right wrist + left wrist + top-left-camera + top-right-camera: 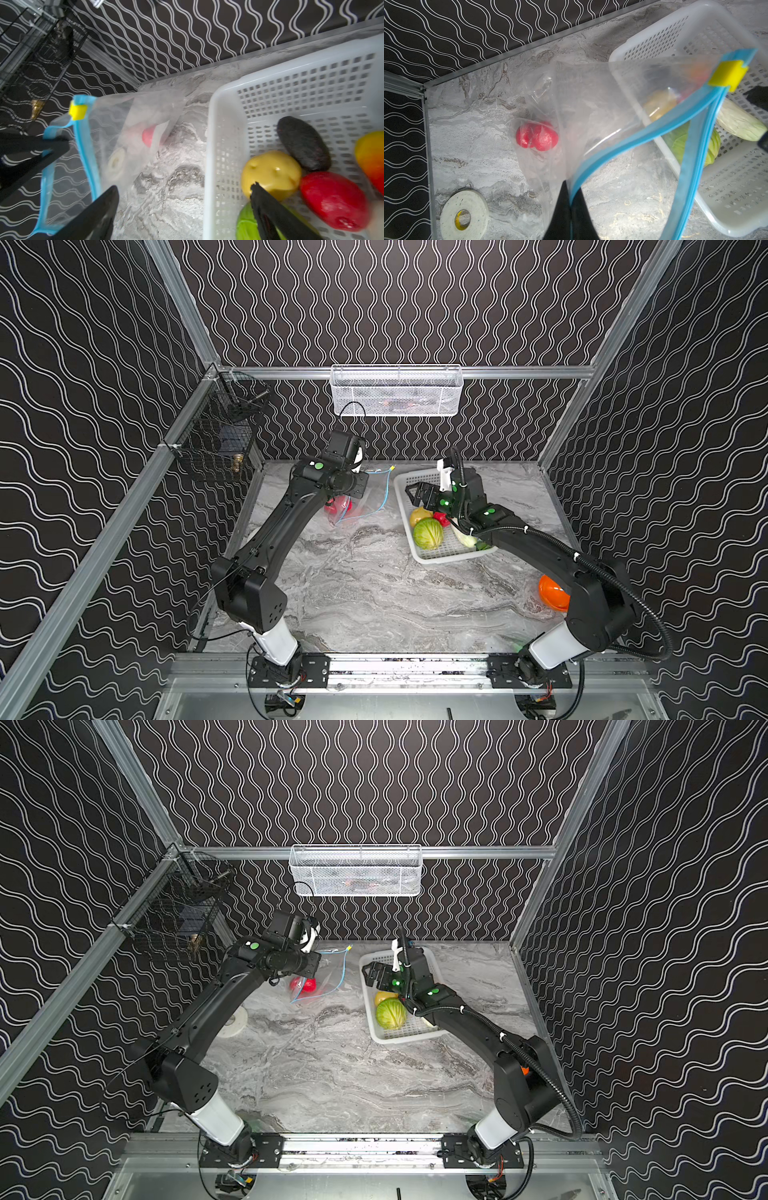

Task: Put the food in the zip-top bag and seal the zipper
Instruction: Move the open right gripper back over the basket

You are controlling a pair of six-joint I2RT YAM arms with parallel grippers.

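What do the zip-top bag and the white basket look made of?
The zip-top bag looks like thin clear plastic film, glossy: see-through, creased, with glare. The white basket looks like moulded plastic, probably rigid, satin finish: even square perforations, rounded rim.

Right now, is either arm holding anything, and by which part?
The left jaws pinch the zip-top bag by the blue zipper strip at its mouth. The right jaws stand open, holding nothing.

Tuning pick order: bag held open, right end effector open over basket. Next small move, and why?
Probably lower the right end effector onto the potato and close: its open jaws hang close by it, and the left end effector holds the bag mouth open, ready.
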